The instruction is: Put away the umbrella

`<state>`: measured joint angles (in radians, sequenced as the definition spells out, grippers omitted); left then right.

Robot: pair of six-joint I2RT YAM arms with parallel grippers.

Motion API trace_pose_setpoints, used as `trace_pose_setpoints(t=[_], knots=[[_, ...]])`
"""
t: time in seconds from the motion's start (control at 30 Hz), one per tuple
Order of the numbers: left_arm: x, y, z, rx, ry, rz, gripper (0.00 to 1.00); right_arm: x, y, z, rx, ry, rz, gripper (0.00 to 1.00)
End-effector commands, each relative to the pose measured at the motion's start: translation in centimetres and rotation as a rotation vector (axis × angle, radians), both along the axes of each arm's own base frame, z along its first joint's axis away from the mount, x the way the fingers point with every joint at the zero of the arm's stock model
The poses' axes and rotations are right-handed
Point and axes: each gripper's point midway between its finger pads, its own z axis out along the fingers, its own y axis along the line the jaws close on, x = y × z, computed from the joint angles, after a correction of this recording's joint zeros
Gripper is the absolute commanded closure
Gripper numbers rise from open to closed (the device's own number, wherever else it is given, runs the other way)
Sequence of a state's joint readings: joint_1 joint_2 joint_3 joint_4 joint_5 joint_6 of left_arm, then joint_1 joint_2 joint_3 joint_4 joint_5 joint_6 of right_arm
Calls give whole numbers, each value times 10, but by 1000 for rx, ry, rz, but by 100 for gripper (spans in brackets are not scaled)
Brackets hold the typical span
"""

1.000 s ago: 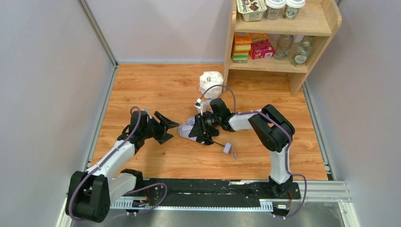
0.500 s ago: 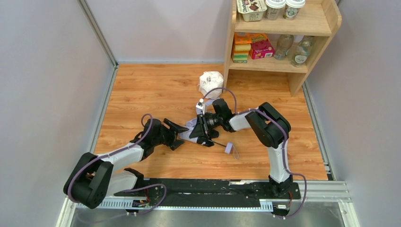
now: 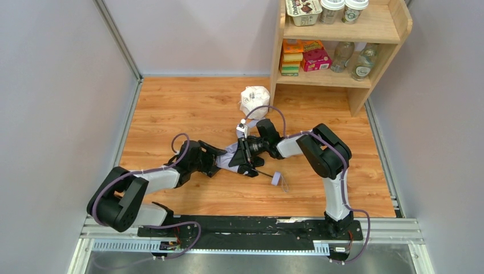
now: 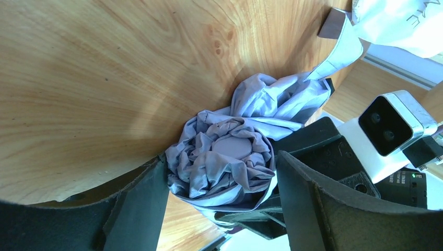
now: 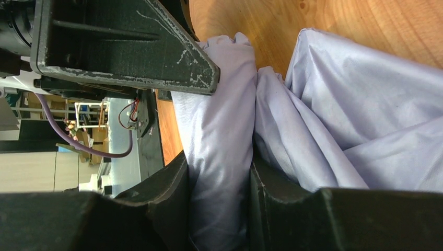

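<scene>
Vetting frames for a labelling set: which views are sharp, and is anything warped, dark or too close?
Top external: even light, sharp, though the umbrella is small. Left wrist: wide-angle bends the wood grain; canopy folds crisp. Right wrist: fabric fills the middle and right; the gripper's own fingers are dark, almost featureless.

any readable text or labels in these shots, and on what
White tub on the wooden shelf: dark print, too blurred to read.
Orange and pink boxes below: too small.
White plastic wrap: grey letters, cut off, unreadable.
No text can be quoted.
</scene>
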<state>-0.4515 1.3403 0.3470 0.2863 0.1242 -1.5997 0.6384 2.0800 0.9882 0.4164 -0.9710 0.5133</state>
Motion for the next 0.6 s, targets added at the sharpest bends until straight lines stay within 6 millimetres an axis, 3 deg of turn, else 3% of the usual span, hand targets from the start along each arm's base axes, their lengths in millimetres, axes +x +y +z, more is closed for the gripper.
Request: trace_pose_setpoints(t=[0.0, 0.1, 0.2, 0.33, 0.47, 0.5, 0.57], knots=[[-2, -5, -11, 49, -5, -5, 20, -61, -52, -96, -373, 293, -31, 100], [-11, -15, -21, 64, 57, -27, 21, -60, -51, -96, -372, 291, -32, 100], [-29, -14, -46, 88, 181, -32, 30, -58, -49, -94, -373, 280, -30, 100], [-43, -12, -67, 90, 249, -41, 60, -58, -46, -88, -379, 243, -16, 100], [-51, -6, -76, 159, 279, -80, 81, -60, -43, -84, -390, 213, 3, 100], [-53, -5, -78, 168, 292, -85, 85, -58, -42, -80, -389, 198, -1, 99], [-58, -2, -79, 189, 302, -106, 90, -54, -40, -74, -387, 175, -14, 87]])
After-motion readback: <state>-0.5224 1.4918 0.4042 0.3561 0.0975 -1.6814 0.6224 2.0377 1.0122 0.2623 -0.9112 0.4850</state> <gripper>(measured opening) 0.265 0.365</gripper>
